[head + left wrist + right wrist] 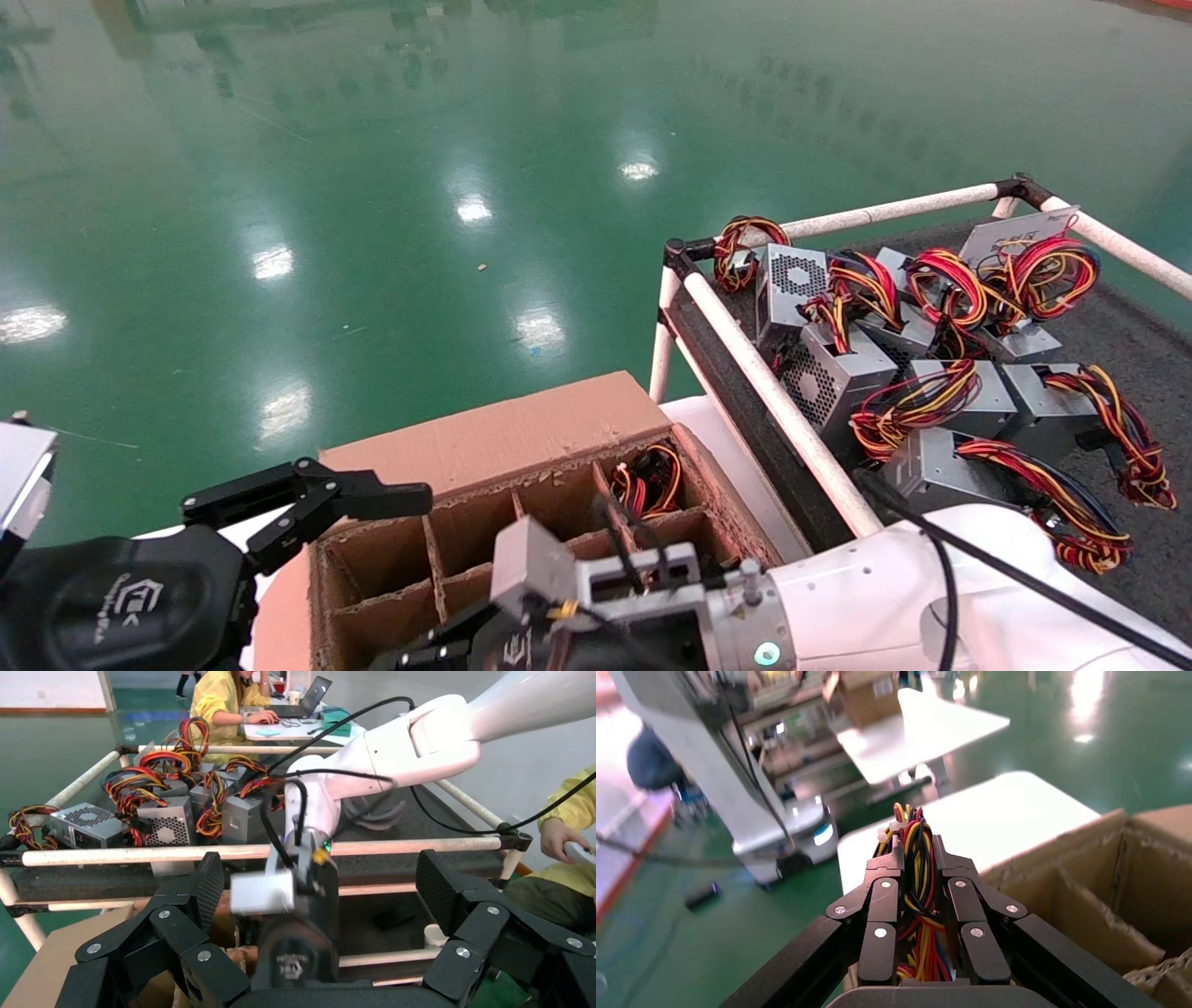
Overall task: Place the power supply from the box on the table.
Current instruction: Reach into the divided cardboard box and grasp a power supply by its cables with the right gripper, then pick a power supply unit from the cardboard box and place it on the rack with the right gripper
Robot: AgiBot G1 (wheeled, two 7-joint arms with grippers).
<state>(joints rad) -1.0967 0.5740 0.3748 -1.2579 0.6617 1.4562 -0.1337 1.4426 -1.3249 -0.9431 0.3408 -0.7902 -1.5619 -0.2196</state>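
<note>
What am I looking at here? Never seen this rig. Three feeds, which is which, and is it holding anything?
It is a two-armed robot with three cameras. The head view looks down at the work; the other two sit on each wrist, looking out past the fingers. Low in the head view is the box, a cardboard carton with divider cells, one still holding a wire bundle. To the right is the table, dark and railed with white pipe, carrying many power supplies. The right gripper is shut on a bundle of red, yellow and black wires beside the box. The left gripper hangs open, holding nothing.
</note>
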